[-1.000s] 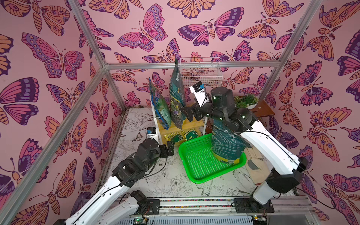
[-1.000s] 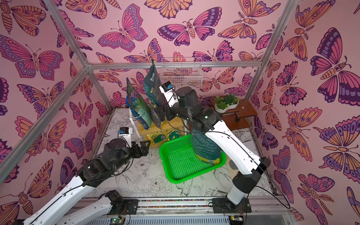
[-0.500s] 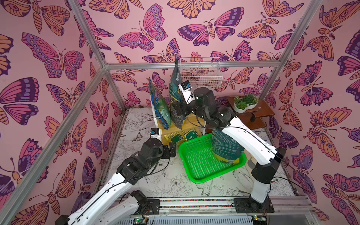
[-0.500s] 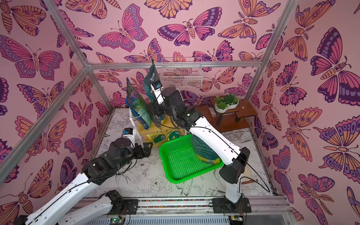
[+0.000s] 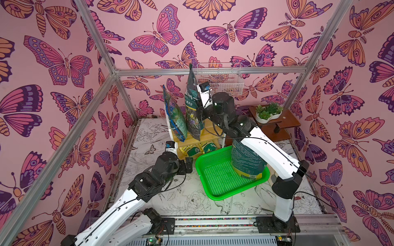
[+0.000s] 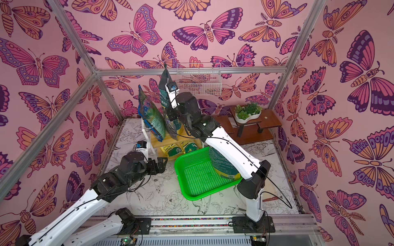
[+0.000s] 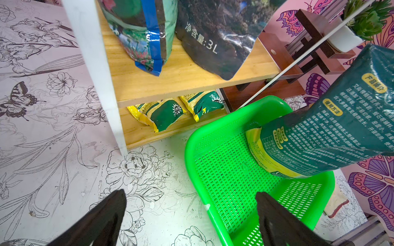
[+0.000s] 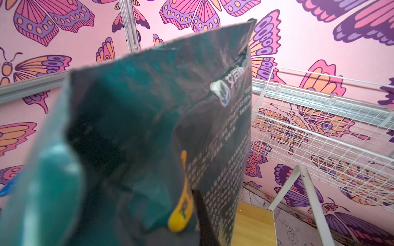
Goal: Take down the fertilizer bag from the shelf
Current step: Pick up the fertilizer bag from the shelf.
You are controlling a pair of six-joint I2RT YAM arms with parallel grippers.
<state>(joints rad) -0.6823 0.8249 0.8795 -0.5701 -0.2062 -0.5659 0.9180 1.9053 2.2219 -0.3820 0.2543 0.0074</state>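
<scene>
The walls (image 5: 149, 21) were pink with purple and orange butterflies. The desk (image 5: 181, 200) bore black line-drawn flowers on white. The shelf (image 7: 181, 81) was pale yellowish wood, white-framed. The fertilizer bag (image 5: 193, 102) was dark green, the tray (image 5: 219, 181) bright green mesh.

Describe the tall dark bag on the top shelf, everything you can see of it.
The dark bag is a tall, glossy plastic pouch, dark green to black, with a picture of soil and flowers, white Chinese print and "3L" near its base. It stands roughly upright on the upper wooden plank of the shelf, beside the shorter blue bag, and its flat top edge is the highest point there. The right gripper is shut on its side edge, partway up.
</scene>
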